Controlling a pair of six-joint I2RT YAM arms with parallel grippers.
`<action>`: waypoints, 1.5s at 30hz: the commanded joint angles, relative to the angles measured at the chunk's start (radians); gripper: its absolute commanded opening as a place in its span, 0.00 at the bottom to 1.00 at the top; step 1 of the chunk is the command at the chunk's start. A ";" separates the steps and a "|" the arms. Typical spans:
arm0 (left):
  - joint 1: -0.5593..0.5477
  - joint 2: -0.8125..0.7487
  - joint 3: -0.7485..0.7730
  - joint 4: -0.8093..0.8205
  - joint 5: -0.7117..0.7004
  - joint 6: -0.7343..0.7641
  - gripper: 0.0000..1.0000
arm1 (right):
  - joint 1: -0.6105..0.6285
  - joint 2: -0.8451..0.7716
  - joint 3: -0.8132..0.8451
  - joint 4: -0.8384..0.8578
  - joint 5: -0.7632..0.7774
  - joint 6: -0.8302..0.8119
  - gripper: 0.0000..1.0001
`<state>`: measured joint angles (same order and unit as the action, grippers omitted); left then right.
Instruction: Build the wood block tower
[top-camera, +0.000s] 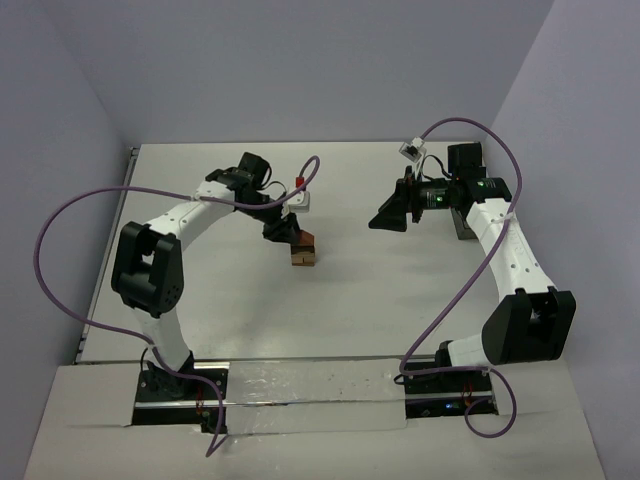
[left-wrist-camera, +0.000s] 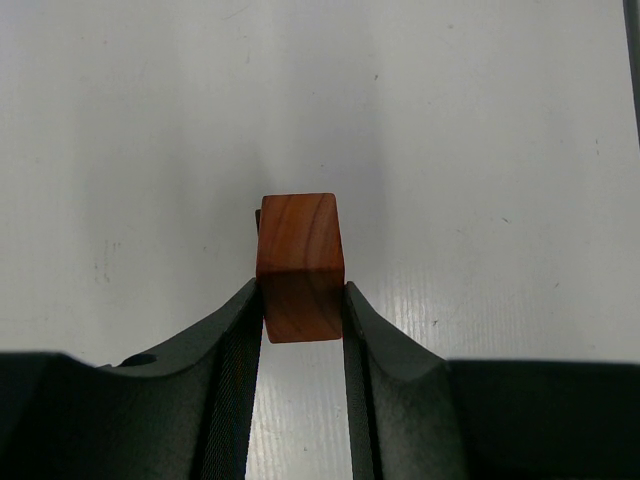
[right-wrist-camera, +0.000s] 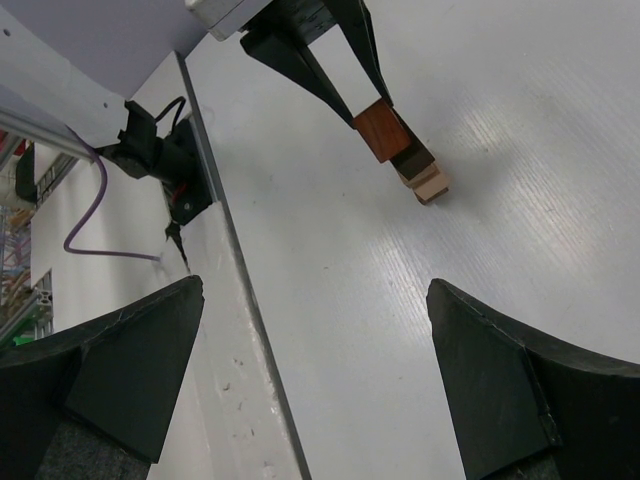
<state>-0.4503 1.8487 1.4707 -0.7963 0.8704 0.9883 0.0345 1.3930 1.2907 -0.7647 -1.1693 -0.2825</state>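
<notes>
Left gripper (left-wrist-camera: 302, 298): jaws pinched on the reddish-brown block (left-wrist-camera: 299, 262), one pad flat against each side face. Most of the block sticks out past the fingertips, with only its near end caught between the pads. Grip looks square to me, though the tool is tilted well off vertical.

Tan stack (right-wrist-camera: 427, 180) sits directly under the held block, at the tip end of the left gripper. On the right wrist cam I see light tan pieces at the bottom and a darker, shadowed piece on top of them, right below the red block. I can't tell whether the held block is touching that piece or sitting just clear of it. On the left wrist cam the block hides nearly all of the stack; only a thin dark sliver shows at its left edge.

Right gripper (top-camera: 388, 220): jaws wide apart, holding nothing. It's well apart from the stack, off to the left gripper's right-hand side, pointing toward the tower. In its own wrist view the fingers (right-wrist-camera: 115, 375) frame the bottom corners, and the stack and the left tool's tips are far out ahead of them.

All of it sits on the white table (top-camera: 220, 300).
</notes>
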 joint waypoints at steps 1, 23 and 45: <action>-0.005 0.011 0.063 0.046 0.028 -0.020 0.11 | -0.005 0.000 0.047 -0.008 -0.023 -0.015 1.00; -0.005 0.036 0.054 0.035 -0.003 -0.027 0.17 | -0.005 0.001 0.033 -0.002 -0.028 -0.017 1.00; -0.005 0.036 0.047 0.038 -0.001 -0.040 0.25 | -0.005 0.003 0.031 -0.003 -0.032 -0.020 1.00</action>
<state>-0.4503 1.8931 1.4883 -0.7775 0.8403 0.9451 0.0345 1.3960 1.2907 -0.7644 -1.1717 -0.2863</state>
